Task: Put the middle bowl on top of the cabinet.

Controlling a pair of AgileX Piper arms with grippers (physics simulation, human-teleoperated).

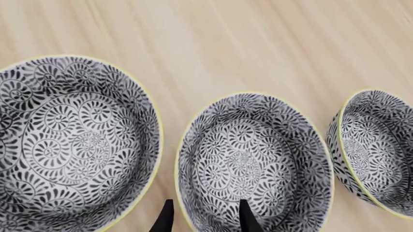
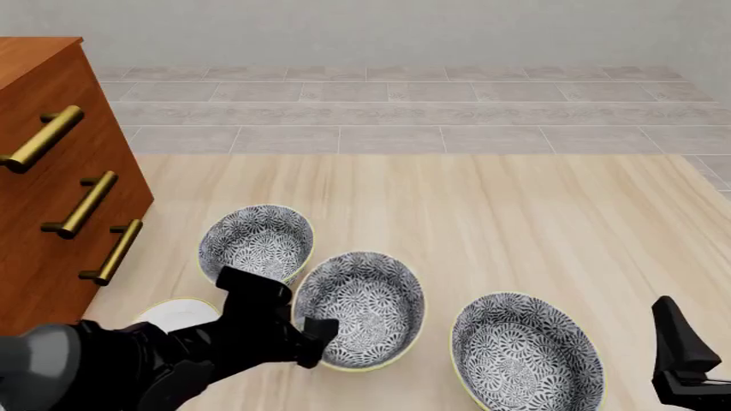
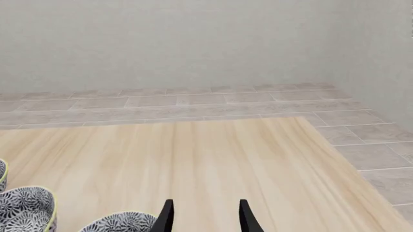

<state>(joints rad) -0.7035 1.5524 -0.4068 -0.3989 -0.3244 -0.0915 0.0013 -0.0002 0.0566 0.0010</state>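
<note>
Left gripper spread, fingertips straddling near rim of middle bowl: round, deep, dark grey-and-white floral inside and out, thin yellowish rim. Right gripper spread, empty.

The cabinet runs off the front view's left edge; its top is barely visible. The left gripper covers the middle bowl's near-left rim. A white plate shows only partly behind the arm. The right gripper is cut at the frame's corner.
</note>
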